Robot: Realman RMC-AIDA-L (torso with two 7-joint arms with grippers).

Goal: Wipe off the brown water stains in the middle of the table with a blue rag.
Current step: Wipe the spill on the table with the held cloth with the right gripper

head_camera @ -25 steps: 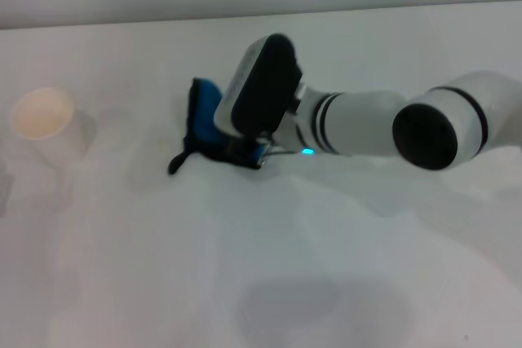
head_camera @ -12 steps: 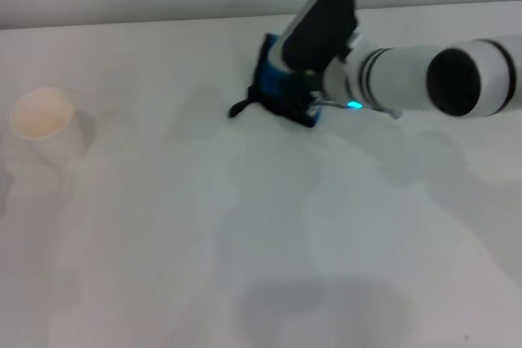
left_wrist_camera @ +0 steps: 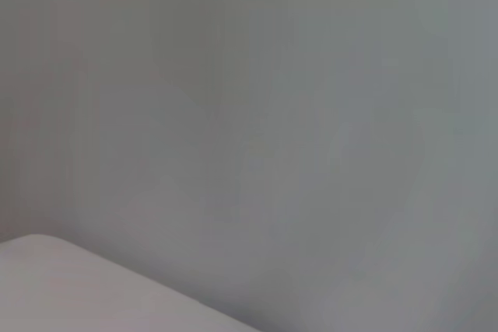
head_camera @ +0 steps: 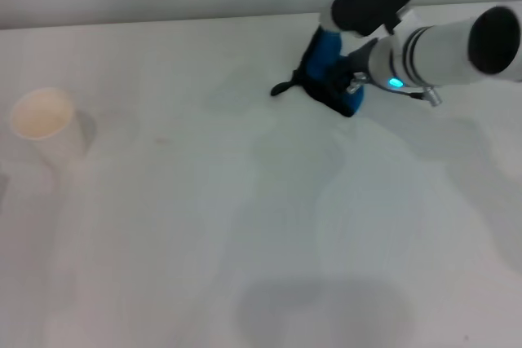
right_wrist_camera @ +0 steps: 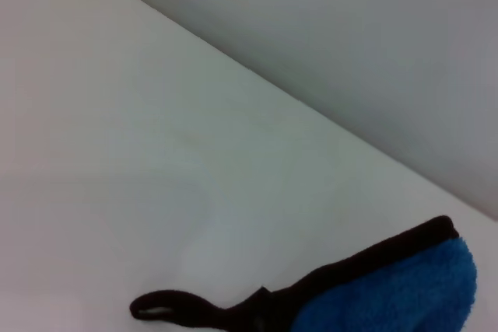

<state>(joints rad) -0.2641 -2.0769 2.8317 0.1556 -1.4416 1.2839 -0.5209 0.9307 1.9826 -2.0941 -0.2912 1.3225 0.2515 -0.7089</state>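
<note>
The blue rag (head_camera: 330,71) with black trim lies on the white table (head_camera: 245,242) just right of the middle, near the far edge, its black loop tail (head_camera: 282,87) pointing left. My right gripper (head_camera: 341,81) is on top of it and shut on it, under the black wrist housing. The right wrist view shows the rag (right_wrist_camera: 397,293) and its tail (right_wrist_camera: 167,307) on the tabletop. No clear patch of brown water stains shows; only a faint tan fleck (head_camera: 161,141) lies left of the middle. The left gripper is out of view.
A white paper cup (head_camera: 42,122) with a cream inside stands at the left edge of the table. The grey wall runs along the table's far edge (head_camera: 163,22). The left wrist view shows only wall and a table corner (left_wrist_camera: 70,285).
My right arm has swept the rag from the table's middle to the right and farther back. The cup has not moved.
</note>
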